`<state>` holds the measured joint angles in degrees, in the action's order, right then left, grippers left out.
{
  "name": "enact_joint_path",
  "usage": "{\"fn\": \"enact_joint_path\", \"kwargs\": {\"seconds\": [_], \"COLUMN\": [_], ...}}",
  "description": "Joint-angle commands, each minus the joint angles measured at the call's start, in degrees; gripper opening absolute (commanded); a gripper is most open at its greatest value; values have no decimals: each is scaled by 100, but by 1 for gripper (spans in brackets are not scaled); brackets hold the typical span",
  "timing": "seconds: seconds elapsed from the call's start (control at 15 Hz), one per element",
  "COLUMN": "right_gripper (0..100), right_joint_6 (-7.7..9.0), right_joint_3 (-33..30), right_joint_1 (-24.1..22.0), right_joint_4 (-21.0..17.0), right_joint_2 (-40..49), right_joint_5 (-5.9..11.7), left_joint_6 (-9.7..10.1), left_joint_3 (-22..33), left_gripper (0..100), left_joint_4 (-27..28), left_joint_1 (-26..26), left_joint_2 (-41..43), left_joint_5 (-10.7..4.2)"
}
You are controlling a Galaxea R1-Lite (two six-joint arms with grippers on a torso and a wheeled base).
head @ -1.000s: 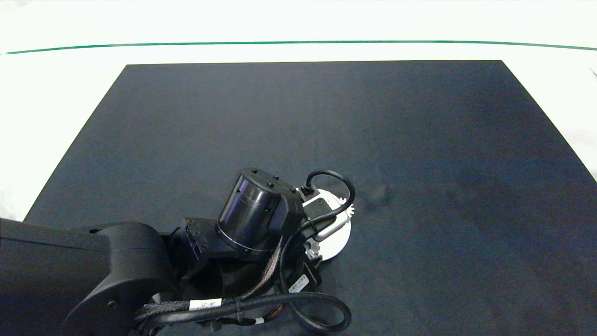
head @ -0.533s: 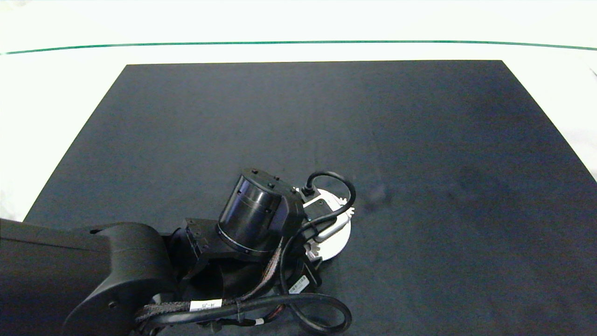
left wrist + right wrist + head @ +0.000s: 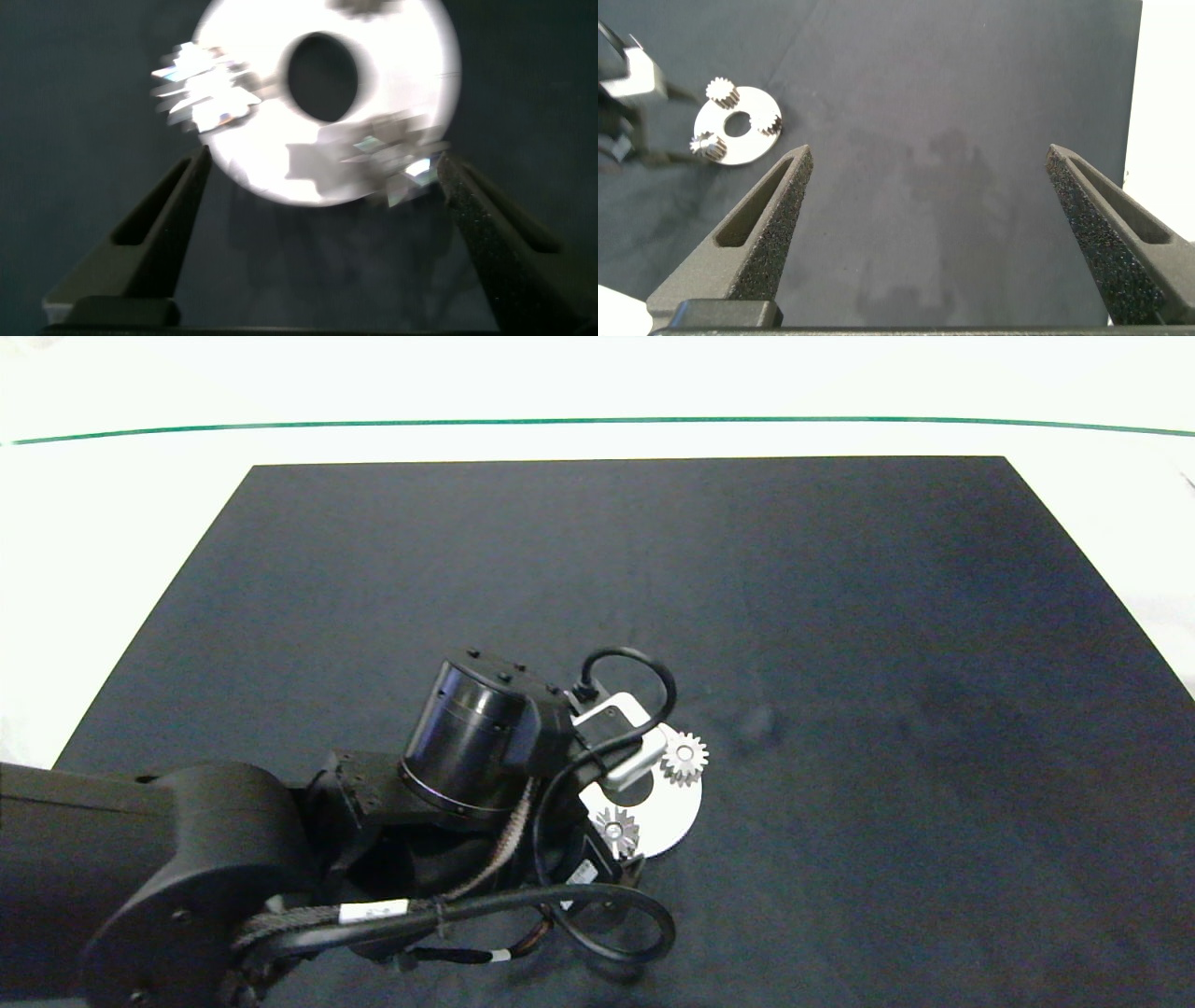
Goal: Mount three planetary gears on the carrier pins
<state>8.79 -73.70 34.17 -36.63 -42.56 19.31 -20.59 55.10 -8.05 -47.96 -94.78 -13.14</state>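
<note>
1. The worktop is pale, and a large dark mat covers most of it.
2. My left arm reaches in over the mat's near side and ends above the white carrier disc.
3. My left pincer hangs directly over that disc, fingers spread wide on either side of it and holding nothing.
4. My right pincer is well apart from the disc, out over bare mat, also wide open and empty.
5. The carrier disc lies flat on the mat, its large centre hole clear.
6. All three planetary gears sit on the disc around the hole, evenly spaced; the carrier pins under them are hidden, so I cannot tell how far each gear is seated.
</note>
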Motion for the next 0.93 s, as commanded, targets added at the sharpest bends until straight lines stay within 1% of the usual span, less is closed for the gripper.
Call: {"fn": "enact_joint_path", "kwargs": {"seconds": [0.07, 0.13, 0.2, 0.27, 0.33, 0.4, 0.47, 0.53, 0.6, 0.67, 0.8, 0.87, 0.93], "right_gripper": [100, 100, 100, 100, 100, 100, 100, 100, 100, 100, 100, 100, 100], "right_joint_6": [9, 9, 9, -9, -35, -79, -114, -114, -114, -97, -62, -18, 18], "right_joint_3": [163, 216, 286, 304, 313, 515, 585, 629, 638, 638, 840, 1016, 1253], "right_joint_1": [2, 11, 2, 2, 2, -33, -95, -271, -631, -982, -1888, -2292, -2591], "right_joint_4": [-19, -19, -11, -11, -11, -11, -11, -2, 7, 7, 25, 112, 323], "right_joint_2": [-60, -68, -121, -148, -165, -271, -367, -473, -543, -543, -482, -359, -42], "right_joint_5": [-6, -6, -15, -15, -24, 20, 90, 214, 345, 407, 442, 442, 442], "left_joint_6": [152, 424, 758, 1057, 1163, 1171, 1171, 1171, 1189, 1259, 1426, 1444, 1444], "left_joint_3": [-87, 36, 229, 308, 308, 308, 308, 291, 229, 220, 176, 141, 88], "left_gripper": [100, 100, 100, 100, 100, 100, 100, 100, 100, 100, 100, 100, 100], "left_joint_4": [497, 945, 1508, 1991, 2237, 2659, 2782, 2870, 2896, 2888, 2861, 2852, 2861], "left_joint_1": [1227, 1641, 2018, 2326, 2528, 2994, 3231, 3451, 3706, 3882, 4101, 4128, 4137], "left_joint_2": [1427, 1823, 2210, 2544, 2772, 3264, 3475, 3651, 3818, 3950, 4134, 4354, 4635], "left_joint_5": [-22, -22, -13, -13, -13, -4, -13, -13, -13, -4, -22, -22, -13]}}
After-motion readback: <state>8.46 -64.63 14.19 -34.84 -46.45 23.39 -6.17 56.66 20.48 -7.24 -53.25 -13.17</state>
